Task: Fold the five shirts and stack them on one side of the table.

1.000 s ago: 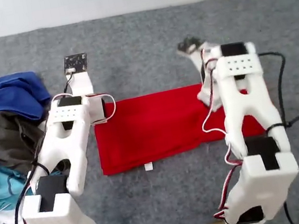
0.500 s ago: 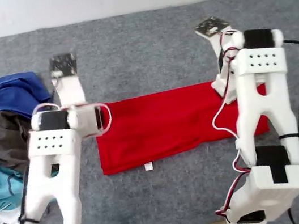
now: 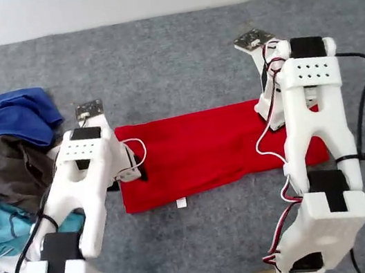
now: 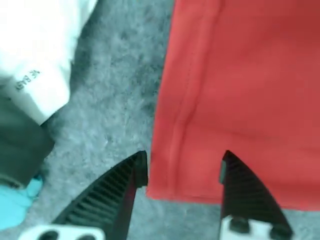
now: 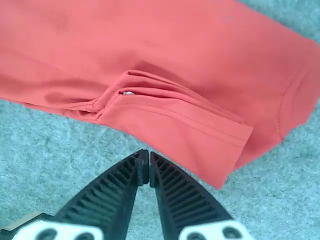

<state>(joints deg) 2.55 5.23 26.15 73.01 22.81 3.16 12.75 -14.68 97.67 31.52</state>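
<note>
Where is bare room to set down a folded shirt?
Bare table lies beyond the red shirt, up to the far edge, and nearer than it, between the left arm and right arm. The pile crowds the left side.

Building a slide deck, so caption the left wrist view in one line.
Left gripper, open, hovers over a hemmed corner of the red shirt on the grey table cover.

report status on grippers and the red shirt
Left gripper open over edge of red shirt. Right gripper shut, empty, by its opposite end. Shirt pile apart, nothing blocking.
</note>
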